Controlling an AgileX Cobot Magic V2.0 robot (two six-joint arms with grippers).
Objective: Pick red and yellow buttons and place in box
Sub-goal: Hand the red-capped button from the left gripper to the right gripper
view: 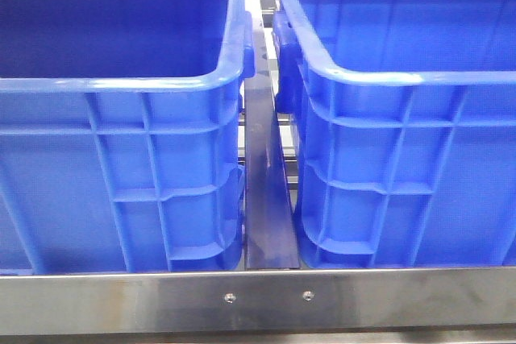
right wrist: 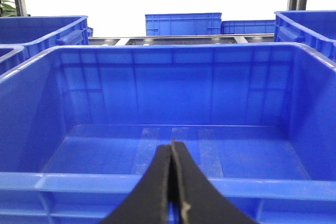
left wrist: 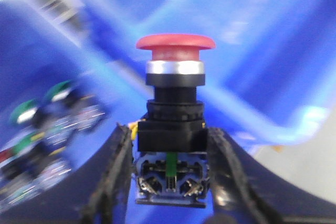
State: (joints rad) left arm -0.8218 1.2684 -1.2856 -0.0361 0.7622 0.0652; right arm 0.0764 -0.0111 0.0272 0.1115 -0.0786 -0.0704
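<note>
Two blue crates fill the front view: one at 9 o'clock (view: 121, 78), one at 3 o'clock (view: 403, 86), apart, with a dark rail (view: 264, 191) running between them and a steel bar (view: 258, 300) across 6 o'clock. Neither arm shows there. Which crate is the target box I cannot tell from that view; the right wrist camera looks into an empty crate (right wrist: 178, 103) with tape strips on its floor, which is likely the box.

The red button (left wrist: 175, 48) is held upright in the left jaws (left wrist: 170, 171), which pinch its black body from both sides, dome up, terminals at 6 o'clock. The blur suggests the arm is moving inside or over a crate; green-capped buttons (left wrist: 31, 111) lie loose at 8 o'clock in that picture. No yellow button is visible.

To carry well: keep the pinch firm on the square body, clear the rim before crossing, and release low over the box floor.

The right jaws (right wrist: 172, 182) are pressed together, empty, poised over the empty crate's near rim.
</note>
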